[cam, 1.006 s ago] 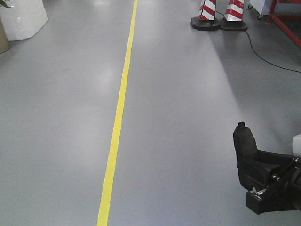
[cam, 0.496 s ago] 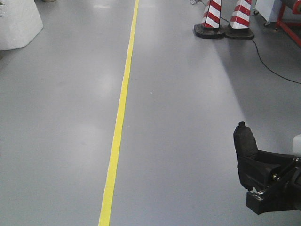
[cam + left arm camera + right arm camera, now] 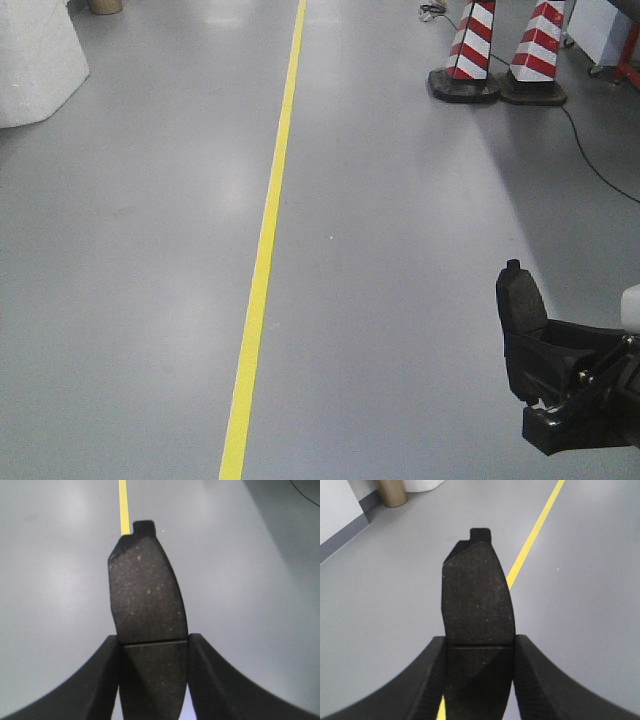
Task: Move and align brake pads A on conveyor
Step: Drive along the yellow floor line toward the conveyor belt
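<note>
The left hand (image 3: 154, 647) pinches a brake pad (image 3: 147, 595) by its lower part, the right hand (image 3: 479, 645) a second brake pad (image 3: 477, 590) likewise. Both are above the grey floor (image 3: 130, 250); no conveyor is in view. A jolt of the base could make a pad slip out and fall

Left gripper (image 3: 154, 638) and right gripper (image 3: 479, 639) each pinch a brake pad (image 3: 145, 590), apparently pointing forward.

No legible text, label or number
</note>
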